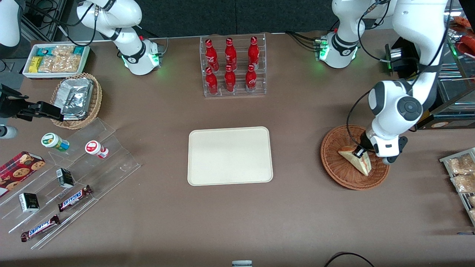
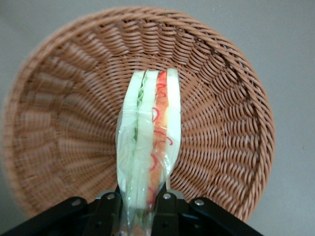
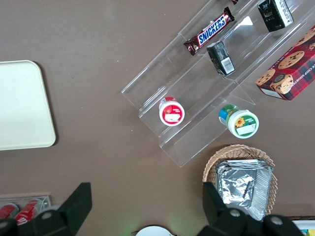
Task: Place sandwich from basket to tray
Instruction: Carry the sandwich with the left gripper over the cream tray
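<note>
Your gripper (image 2: 142,209) is clamped on the sandwich (image 2: 150,142) in the basket (image 2: 64,123), so the grasp looks done; next lift it clear and carry it to the tray (image 1: 230,155).

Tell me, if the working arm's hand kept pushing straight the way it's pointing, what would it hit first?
The hand is already shut on the sandwich, pointing down into the basket. Pushing on, it would likely press the sandwich into the basket's woven floor, though the gap under the sandwich is hard to judge.

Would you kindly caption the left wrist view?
Gripper shut on the sandwich over the basket.
</note>
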Robot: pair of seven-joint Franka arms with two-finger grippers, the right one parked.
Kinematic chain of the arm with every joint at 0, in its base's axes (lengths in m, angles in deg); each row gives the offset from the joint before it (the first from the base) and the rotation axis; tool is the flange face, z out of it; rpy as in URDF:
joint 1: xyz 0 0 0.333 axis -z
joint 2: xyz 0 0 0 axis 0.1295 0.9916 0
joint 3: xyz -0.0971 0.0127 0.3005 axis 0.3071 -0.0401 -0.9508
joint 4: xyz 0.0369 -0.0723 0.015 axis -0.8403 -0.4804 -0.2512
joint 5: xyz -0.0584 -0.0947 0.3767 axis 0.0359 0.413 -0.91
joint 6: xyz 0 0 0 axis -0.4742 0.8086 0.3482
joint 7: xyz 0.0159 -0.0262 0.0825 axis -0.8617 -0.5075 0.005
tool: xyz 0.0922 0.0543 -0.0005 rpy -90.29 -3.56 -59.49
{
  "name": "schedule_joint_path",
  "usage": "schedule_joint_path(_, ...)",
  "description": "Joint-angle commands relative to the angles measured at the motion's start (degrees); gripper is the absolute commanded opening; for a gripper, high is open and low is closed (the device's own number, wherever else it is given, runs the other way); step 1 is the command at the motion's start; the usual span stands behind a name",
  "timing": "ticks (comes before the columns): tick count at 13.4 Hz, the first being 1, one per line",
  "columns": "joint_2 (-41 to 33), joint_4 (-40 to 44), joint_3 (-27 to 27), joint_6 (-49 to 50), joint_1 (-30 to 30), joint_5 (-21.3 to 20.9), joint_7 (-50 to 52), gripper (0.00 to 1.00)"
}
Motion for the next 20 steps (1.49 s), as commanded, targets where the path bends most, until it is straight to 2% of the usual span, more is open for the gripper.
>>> schedule_joint_path(1,-4.3,7.6,1.2,15.8,1.1,-3.3,-1.0,0.24)
schedule_joint_path(3,-4.5,14.1,3.4,24.7,3.3,-3.4,-0.3,0.24)
schedule_joint_path(5,-3.7,18.9,4.7,28.8,7.7,-3.3,0.6,0.24)
schedule_joint_path(9,1.9,26.3,4.9,28.9,19.3,-3.2,3.1,0.24)
schedule_joint_path(14,17.2,40.9,4.9,28.4,30.6,-2.9,4.9,0.24)
schedule_joint_path(16,21.8,44.4,4.9,27.2,32.8,-3.1,5.3,0.24)
schedule_joint_path(20,26.9,44.6,4.8,19.1,35.6,-3.3,4.6,0.24)
